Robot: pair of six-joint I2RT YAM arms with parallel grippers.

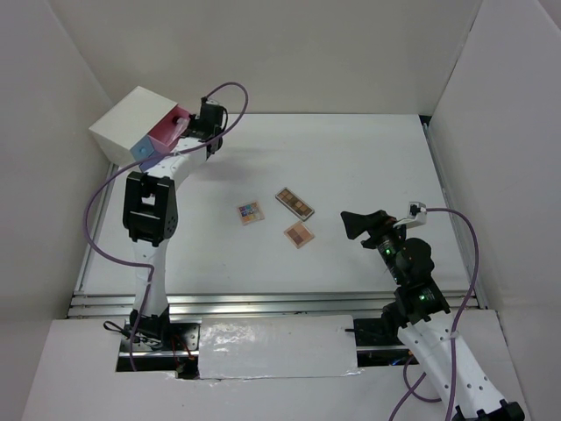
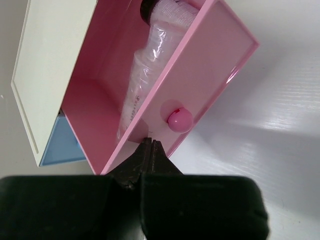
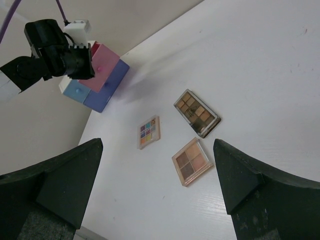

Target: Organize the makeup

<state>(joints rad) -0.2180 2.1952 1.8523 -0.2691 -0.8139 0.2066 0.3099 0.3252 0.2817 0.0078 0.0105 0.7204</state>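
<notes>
Three flat palettes lie face up near the middle of the white worktop (image 1: 368, 167), close together but apart. They are a small multicoloured palette (image 1: 250, 213), a long brown palette (image 1: 294, 203) set at a slant, and a square tan palette (image 1: 299, 234) nearest the arms. A clear tube (image 2: 145, 75) with a dark cap lies on its side inside the open pink drawer (image 2: 210, 65), along the drawer's front wall.

The left arm (image 1: 151, 282) and right arm (image 1: 447, 351) have white shells, black joint housings and purple cables (image 1: 88, 221). Green lights (image 1: 387, 251) dot the right arm; the right gripper (image 3: 157, 145) is matte black.
</notes>
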